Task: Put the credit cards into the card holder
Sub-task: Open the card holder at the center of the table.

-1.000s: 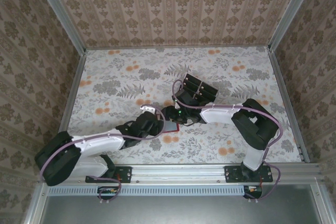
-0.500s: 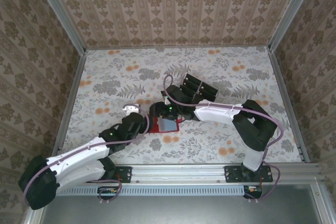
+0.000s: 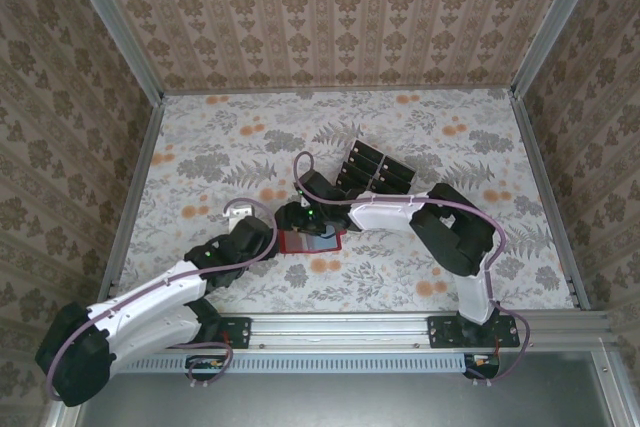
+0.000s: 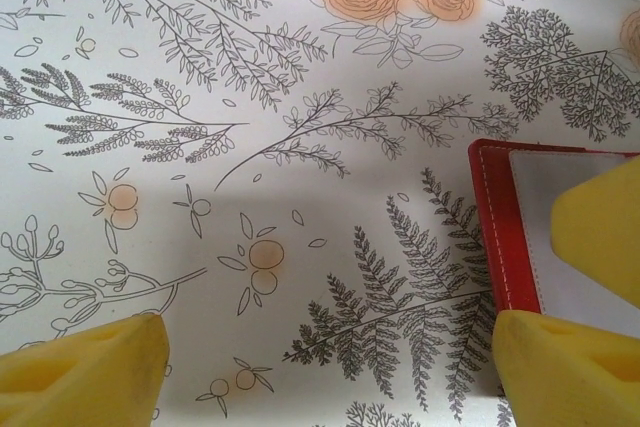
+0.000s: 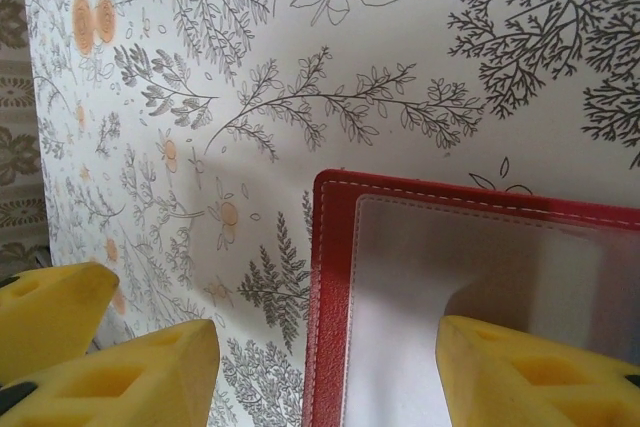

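The card holder (image 3: 318, 241) lies open and flat on the flowered table, red outside with a grey inside (image 5: 440, 287). My right gripper (image 3: 298, 227) is open and straddles its left edge (image 5: 335, 287): one yellow finger (image 5: 530, 372) rests on the grey inside, the other (image 5: 130, 372) sits on the table. My left gripper (image 3: 270, 235) is open just left of the holder with bare table between its fingers (image 4: 80, 372); the holder's red corner (image 4: 497, 227) is by its right finger. The black credit cards (image 3: 371, 168) stand in a tray behind the holder.
Patterned walls and metal rails (image 3: 135, 197) close in the table on three sides. The right arm (image 3: 440, 222) stretches across the middle, close in front of the tray. Flowered table surface (image 3: 220, 147) lies open to the far left.
My left gripper has opened and drawn back to the left, off the card holder. The right gripper has shifted left.
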Action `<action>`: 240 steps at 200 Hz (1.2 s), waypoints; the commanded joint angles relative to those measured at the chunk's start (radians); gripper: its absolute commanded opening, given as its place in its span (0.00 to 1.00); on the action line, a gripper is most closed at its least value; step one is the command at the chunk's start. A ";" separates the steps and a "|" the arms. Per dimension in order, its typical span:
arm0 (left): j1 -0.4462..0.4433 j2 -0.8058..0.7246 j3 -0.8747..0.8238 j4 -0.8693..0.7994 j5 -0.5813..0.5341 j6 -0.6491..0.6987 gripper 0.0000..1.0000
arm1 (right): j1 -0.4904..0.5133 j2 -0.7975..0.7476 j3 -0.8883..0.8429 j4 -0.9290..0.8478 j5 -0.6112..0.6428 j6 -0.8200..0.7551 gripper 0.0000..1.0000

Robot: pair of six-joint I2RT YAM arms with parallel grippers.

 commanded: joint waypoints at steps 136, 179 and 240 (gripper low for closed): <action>0.015 0.162 0.160 0.150 0.117 0.099 1.00 | -0.168 -0.326 0.028 -0.413 0.119 -0.332 0.61; 0.002 0.271 0.209 0.156 0.144 0.122 1.00 | -0.261 -0.375 0.021 -0.592 0.289 -0.487 0.60; -0.001 0.323 0.178 0.053 0.098 0.092 1.00 | -0.275 -0.344 0.034 -0.712 0.508 -0.657 0.54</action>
